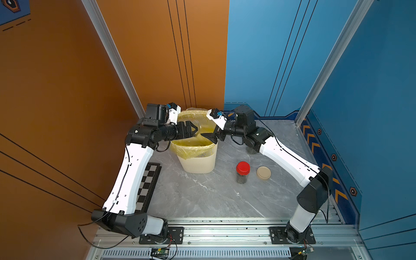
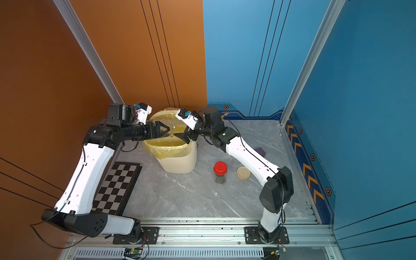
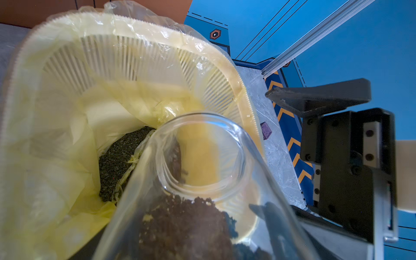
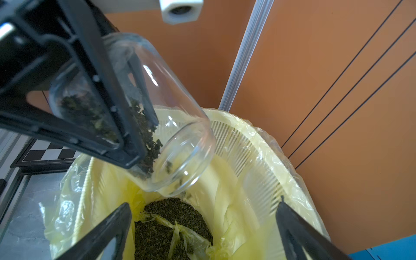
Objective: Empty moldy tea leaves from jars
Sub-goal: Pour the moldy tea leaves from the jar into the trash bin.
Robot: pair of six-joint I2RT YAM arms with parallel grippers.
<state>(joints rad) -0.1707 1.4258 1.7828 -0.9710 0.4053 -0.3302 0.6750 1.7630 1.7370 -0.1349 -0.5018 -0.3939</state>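
Tea leaves point(image 4: 146, 135) lay dark and crumbly along the lower side of an open jar point(image 4: 180, 135), reaching towards its mouth. The left gripper point(image 1: 194, 129) had its jaws spread wide around the glass body, clamping it from both sides. It held the jar lidless and tilted, with the mouth pointing down into the bin point(image 1: 198, 162). A yellow bag point(image 1: 180, 148) lined the bin, and a pile of leaves point(image 4: 171, 216) lay at its bottom. The right gripper point(image 1: 208, 137) hung over the bin's rim on its own arm's side, near the jar's mouth but not touching it. Its jaws stood fully apart and held nothing. On the grey table point(image 1: 202, 198), apart from the bin, a second jar point(image 1: 242, 172) stood upright with a red lid on and dark leaves inside. Just beside it lay a loose beige lid point(image 1: 263, 172). A chessboard point(image 2: 114, 189) lay flat beneath the left arm
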